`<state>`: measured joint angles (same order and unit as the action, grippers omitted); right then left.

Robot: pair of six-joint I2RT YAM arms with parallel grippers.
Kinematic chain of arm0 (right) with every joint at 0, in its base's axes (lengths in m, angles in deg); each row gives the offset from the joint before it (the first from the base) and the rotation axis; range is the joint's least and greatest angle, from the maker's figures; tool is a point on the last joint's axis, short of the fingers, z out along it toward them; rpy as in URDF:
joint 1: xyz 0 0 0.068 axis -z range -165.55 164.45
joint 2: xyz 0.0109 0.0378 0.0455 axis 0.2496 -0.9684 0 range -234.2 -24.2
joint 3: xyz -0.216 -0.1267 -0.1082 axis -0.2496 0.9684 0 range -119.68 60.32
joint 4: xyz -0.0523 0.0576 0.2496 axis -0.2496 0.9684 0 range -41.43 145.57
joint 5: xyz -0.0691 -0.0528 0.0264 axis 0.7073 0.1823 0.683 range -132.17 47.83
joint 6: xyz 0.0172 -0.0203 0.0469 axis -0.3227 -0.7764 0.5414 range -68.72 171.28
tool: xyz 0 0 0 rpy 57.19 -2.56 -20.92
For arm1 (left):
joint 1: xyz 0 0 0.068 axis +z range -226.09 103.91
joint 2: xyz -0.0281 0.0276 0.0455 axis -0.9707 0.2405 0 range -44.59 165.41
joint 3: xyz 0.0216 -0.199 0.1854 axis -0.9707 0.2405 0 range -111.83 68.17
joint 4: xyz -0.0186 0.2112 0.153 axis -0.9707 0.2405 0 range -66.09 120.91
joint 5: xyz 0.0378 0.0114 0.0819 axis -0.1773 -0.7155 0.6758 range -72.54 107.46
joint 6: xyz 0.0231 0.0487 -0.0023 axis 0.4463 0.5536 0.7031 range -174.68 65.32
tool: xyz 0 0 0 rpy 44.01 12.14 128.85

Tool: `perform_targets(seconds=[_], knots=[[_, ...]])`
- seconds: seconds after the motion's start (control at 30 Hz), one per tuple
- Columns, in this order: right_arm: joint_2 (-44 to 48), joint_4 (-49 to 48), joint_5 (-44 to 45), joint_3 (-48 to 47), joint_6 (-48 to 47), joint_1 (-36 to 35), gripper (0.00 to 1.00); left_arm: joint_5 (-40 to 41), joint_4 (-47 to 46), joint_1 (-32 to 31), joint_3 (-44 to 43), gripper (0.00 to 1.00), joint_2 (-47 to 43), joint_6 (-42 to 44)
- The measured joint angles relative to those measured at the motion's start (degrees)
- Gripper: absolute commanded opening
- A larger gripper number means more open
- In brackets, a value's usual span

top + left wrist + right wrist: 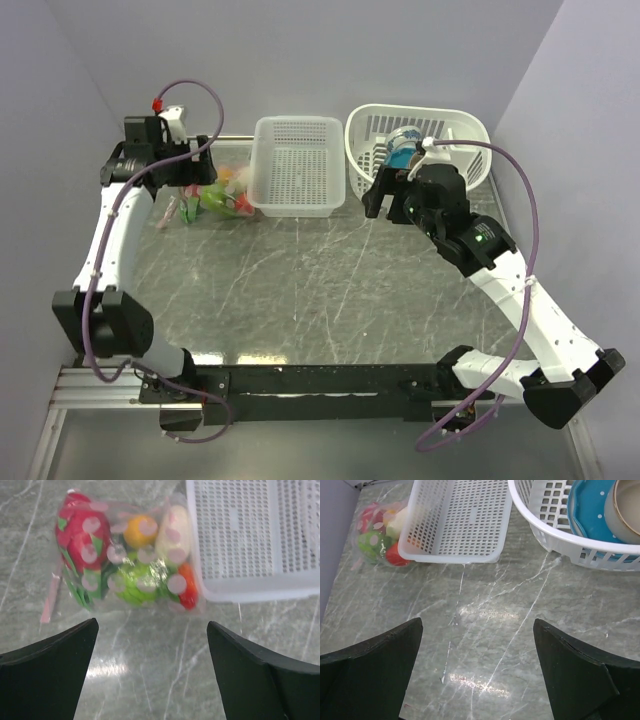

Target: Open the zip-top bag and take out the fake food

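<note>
The clear zip-top bag (125, 555) lies on the marble table against the left side of the rectangular white basket. Its pink zip strip (50, 595) runs along the bag's left edge. The fake food (137, 577) is inside: a red-pink piece, a green one, an orange one, a pale yellow one and a red one. The bag also shows in the top view (215, 195) and in the right wrist view (380, 537). My left gripper (150, 630) is open and empty, high above the bag. My right gripper (477, 630) is open and empty over bare table, near the round basket.
A rectangular white perforated basket (297, 165) stands at the back centre, touching the bag. A round white basket (460, 135) at the back right holds a blue cup (590, 515) and a tan bowl (625, 507). Grey walls close in the left, back and right.
</note>
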<state>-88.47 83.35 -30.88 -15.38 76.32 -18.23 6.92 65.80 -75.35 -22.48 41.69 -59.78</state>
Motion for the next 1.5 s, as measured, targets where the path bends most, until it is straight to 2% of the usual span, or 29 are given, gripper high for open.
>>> perform_targets(seconds=[0.27,0.4,0.43,0.5,0.73,0.93,0.97,1.0,1.03,1.07,1.13,1.17,1.2,1.33,1.5], knots=[[1.6,-2.3,-0.1,5.3,0.0,-0.5,1.0,-0.2,-5.7,4.5,-11.4,0.99,15.5,-4.4],[-0.9,-5.1,0.7,4.9,-0.2,-3.6,1.0,-0.8,-8.6,5.8,-15.7,0.99,23.0,-7.3],[-2.8,-5.8,1.0,3.5,-0.5,-4.8,1.0,-1.2,-9.2,5.8,-15.9,0.95,24.3,-8.0],[-8.5,-7.2,1.5,-0.6,-1.1,-6.7,1.0,-1.7,-9.7,5.6,-15.6,0.88,26.1,-8.9],[-35.1,-10.8,0.7,-22.3,-4.4,-8.2,1.0,-0.2,-13.4,5.3,-10.3,0.9,27.8,-9.0],[-52.8,-9.7,0.1,-38.8,-6.4,-7.8,1.0,1.9,-15.2,5.1,-9.1,0.88,32.7,-7.3],[-54.4,-9.7,0.0,-40.1,-6.4,-7.8,1.0,2.4,-15.8,5.1,-9.0,0.83,33.0,-6.9],[-55.8,-10.0,-0.1,-40.7,-6.4,-7.5,1.0,2.8,-16.3,5.0,-9.0,0.69,33.1,-6.6],[-56.7,-9.9,-0.2,-40.7,-6.4,-7.3,1.0,3.2,-16.7,4.9,-8.9,0.6,33.2,-6.3],[-57.6,-9.9,-0.3,-40.7,-6.0,-6.9,1.0,3.4,-17.1,4.8,-8.8,0.4,33.3,-6.0],[-59.0,-9.9,-0.8,-40.5,-5.3,-5.7,1.0,3.2,-18.3,4.7,-8.0,0.21,33.4,-5.1],[-59.6,-9.8,-1.3,-40.1,-4.8,-5.1,1.0,3.0,-18.8,4.6,-7.5,0.06,33.4,-4.6],[-59.9,-9.7,-1.4,-39.7,-4.3,-4.4,1.0,2.6,-19.1,4.5,-6.9,0.01,33.4,-4.6],[-60.2,-9.0,-1.4,-38.1,-3.3,-2.5,0.95,0.0,-20.6,4.3,-4.0,0.01,32.6,-3.6],[-61.0,-8.0,-1.7,-36.0,-2.1,-2.3,0.85,-3.5,-19.8,4.2,1.5,0.01,27.8,-2.1]])
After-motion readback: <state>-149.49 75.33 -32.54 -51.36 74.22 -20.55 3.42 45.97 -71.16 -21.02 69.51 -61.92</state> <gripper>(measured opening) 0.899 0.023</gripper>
